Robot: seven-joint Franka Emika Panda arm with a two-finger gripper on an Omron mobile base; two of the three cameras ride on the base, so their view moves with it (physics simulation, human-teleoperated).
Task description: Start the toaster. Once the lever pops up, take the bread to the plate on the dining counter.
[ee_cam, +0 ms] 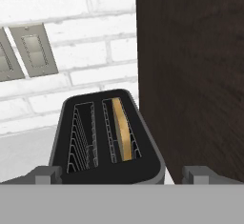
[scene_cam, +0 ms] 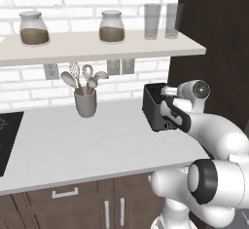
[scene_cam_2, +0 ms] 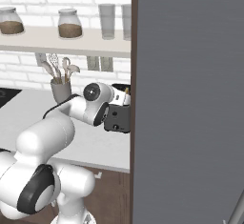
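Toaster (ee_cam: 109, 137) first: the black box sits at the far right end of the pale bench (scene_cam: 73, 145), tight beside a tall dark wood panel (ee_cam: 190, 75), with the brick wall behind it. Bread (ee_cam: 123, 135) stands sunk in its right-hand slot, only the tan edge showing; the left slot holds nothing. Just behind the toaster's near end, the pincer (ee_cam: 124, 174) hangs released, its fingertips spread wide on either side, grasping nothing. Further left stands a grey utensil cup (scene_cam: 86, 103)

Black toaster (ee_cam: 107, 139) at centre, bread (ee_cam: 124, 135) standing in right slot, wall outlets (ee_cam: 31, 51) at ten o'clock, dark wood panel (ee_cam: 190, 75) at two o'clock.
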